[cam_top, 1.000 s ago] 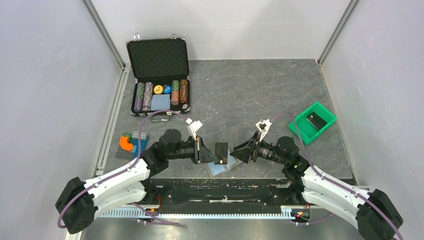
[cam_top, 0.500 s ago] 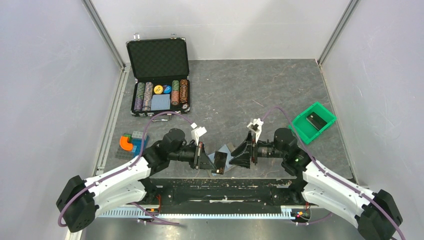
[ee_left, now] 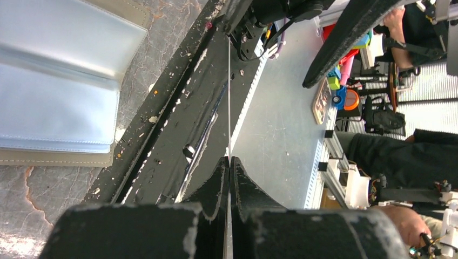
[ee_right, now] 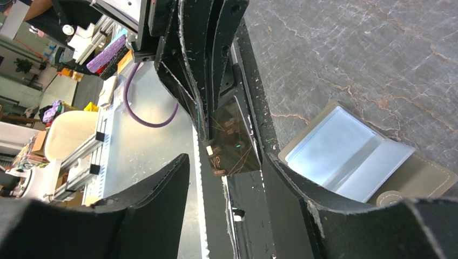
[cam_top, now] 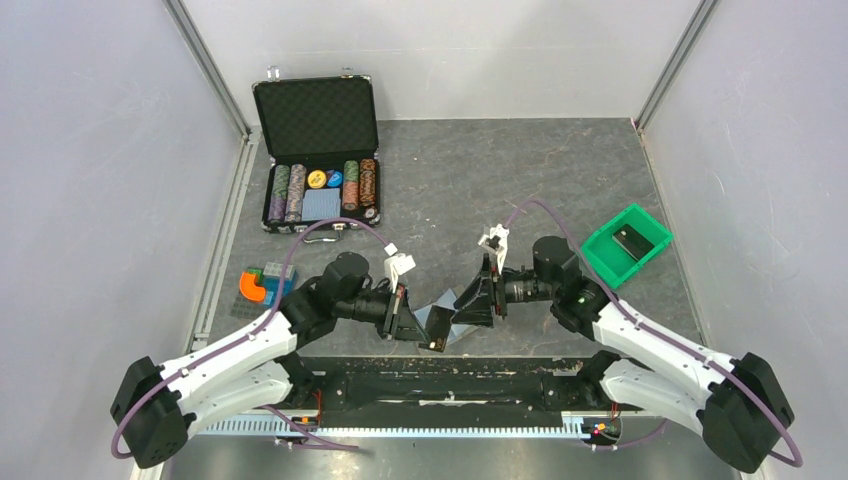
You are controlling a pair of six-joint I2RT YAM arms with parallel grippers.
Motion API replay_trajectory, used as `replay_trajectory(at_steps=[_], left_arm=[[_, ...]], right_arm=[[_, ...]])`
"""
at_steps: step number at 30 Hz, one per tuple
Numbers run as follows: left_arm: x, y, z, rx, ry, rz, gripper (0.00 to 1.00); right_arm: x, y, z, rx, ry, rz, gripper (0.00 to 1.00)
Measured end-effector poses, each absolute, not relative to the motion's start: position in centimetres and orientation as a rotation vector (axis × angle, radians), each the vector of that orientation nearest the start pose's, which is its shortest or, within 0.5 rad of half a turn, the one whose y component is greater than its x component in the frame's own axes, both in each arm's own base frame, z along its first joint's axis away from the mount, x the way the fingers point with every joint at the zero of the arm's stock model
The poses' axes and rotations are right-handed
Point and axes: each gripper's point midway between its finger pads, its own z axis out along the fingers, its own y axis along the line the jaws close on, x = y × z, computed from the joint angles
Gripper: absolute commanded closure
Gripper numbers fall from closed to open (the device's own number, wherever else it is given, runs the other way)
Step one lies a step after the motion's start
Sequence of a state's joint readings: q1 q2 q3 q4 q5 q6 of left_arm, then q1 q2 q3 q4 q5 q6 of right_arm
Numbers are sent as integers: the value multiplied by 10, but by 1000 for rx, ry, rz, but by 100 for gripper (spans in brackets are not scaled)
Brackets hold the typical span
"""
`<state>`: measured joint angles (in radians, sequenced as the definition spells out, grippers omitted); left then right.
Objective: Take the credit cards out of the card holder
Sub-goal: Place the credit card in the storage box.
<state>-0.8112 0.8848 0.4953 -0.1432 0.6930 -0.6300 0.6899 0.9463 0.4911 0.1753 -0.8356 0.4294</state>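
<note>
Table (cam_top: pixel 520 170): card holder (ee_right: pixel 345 156), chip case (cam_top: pixel 318 160), bin (cam_top: pixel 604 252)

Left end effector (cam_top: pixel 420 326) and right end effector (cam_top: pixel 472 305) seemingly box in the card holder (cam_top: pixel 441 319).

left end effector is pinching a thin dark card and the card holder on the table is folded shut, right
Not quite. The card holder is spread open, not folded shut; the right wrist view shows its pale-blue inner panels. The rest holds: the left end effector is shut on a thin dark card.
</note>
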Motion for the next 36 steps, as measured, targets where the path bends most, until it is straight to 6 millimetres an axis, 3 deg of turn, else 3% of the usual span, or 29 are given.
replay_trajectory(at_steps=[11,16,20,23,25,29,33,34,36], left_arm=[[70,-271,158,783,2257,-1542,98],[68,-271,159,796,2254,-1556,98],[67,-271,159,801,2255,-1563,98],[67,-271,159,802,2258,-1563,98],[67,-271,158,803,2260,-1563,87],[69,-270,158,813,2265,-1530,43],[77,-270,162,825,2265,-1464,18],[79,-269,163,824,2270,-1445,5],[85,-267,164,820,2275,-1387,0]], right_arm=[[112,287,182,-969,1868,1582,57],[110,288,178,-986,1873,1605,76],[111,290,179,-989,1865,1612,99],[110,290,182,-995,1847,1620,100],[110,291,183,-997,1841,1624,100],[110,290,183,-990,1832,1624,100],[114,289,185,-965,1814,1604,100],[115,288,185,-956,1812,1597,100],[120,286,185,-928,1818,1583,100]])
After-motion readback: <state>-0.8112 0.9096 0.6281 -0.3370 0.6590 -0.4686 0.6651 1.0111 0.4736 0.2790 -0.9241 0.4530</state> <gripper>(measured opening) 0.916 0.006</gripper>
